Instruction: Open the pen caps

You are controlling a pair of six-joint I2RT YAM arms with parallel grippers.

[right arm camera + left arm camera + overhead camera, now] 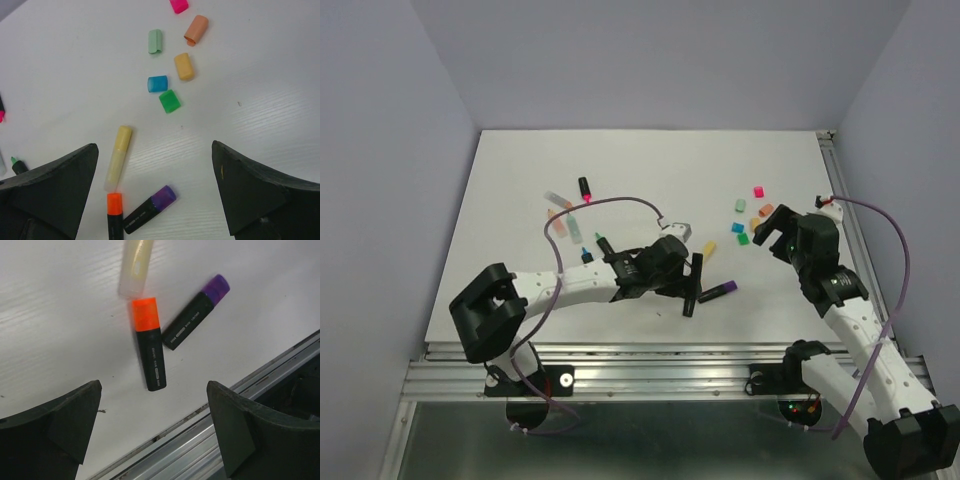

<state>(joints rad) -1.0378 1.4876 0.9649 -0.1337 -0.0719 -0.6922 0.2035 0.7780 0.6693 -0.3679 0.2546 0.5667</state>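
Top view: matte white tabletop (520, 200) with plain lavender-grey walls (380, 150) and a ribbed aluminium rail (650, 368) at the near edge. Left end effector (693, 287) hangs front-centre over the capped pens. Right end effector (772, 237) is just beside the loose caps (743, 239) at right.

Left wrist: dark wedge-shaped fingers (65, 425) spread wide, gripping nothing. The tabletop shows a fine grain. The boxy orange cap (145, 314) and purple cap (217, 287) are both seated on glossy black barrels (152, 362). A pale yellow pen (135, 265) lies touching the orange cap.

Right wrist: fingers (260, 190) also wide. Six stubby plastic loose caps lie scattered ahead: pink, peach, pale green, yellow, blue and green.
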